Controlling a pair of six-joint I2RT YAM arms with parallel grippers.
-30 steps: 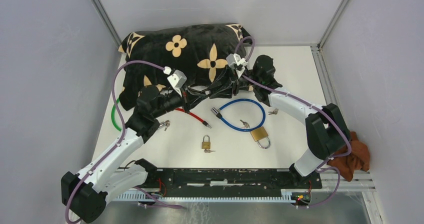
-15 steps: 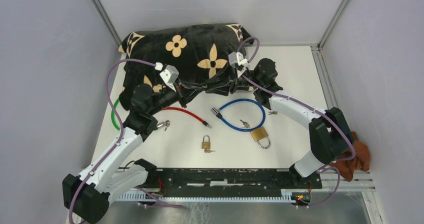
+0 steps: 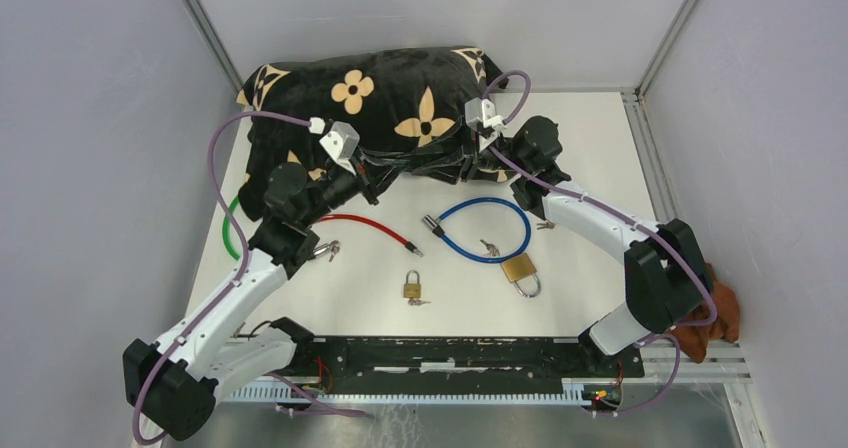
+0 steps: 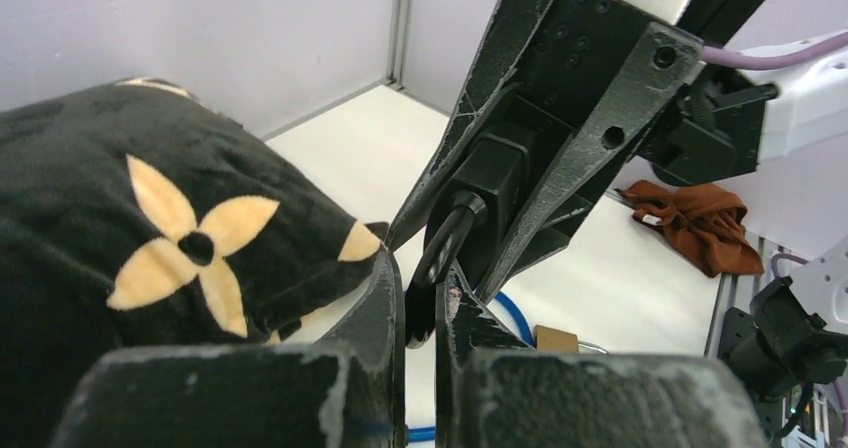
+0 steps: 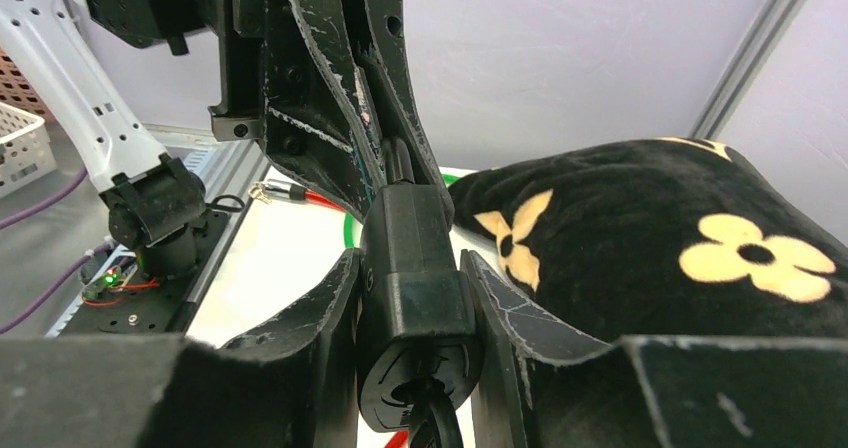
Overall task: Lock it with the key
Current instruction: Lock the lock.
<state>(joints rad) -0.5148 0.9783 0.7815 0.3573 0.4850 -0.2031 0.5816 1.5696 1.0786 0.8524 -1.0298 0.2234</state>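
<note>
Black lock (image 5: 412, 313) in right end effector (image 5: 410, 263), cable (image 4: 447, 240) in left end effector (image 4: 422, 276), by pillow (image 3: 390, 93)

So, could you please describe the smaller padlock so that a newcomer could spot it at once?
From the black flowered cushion at the back of the table, come toward the near edge past the blue cable loop. Of two brass padlocks there, the small padlock lies left, shackle toward the cushion; the larger padlock points its shackle the opposite way.
</note>
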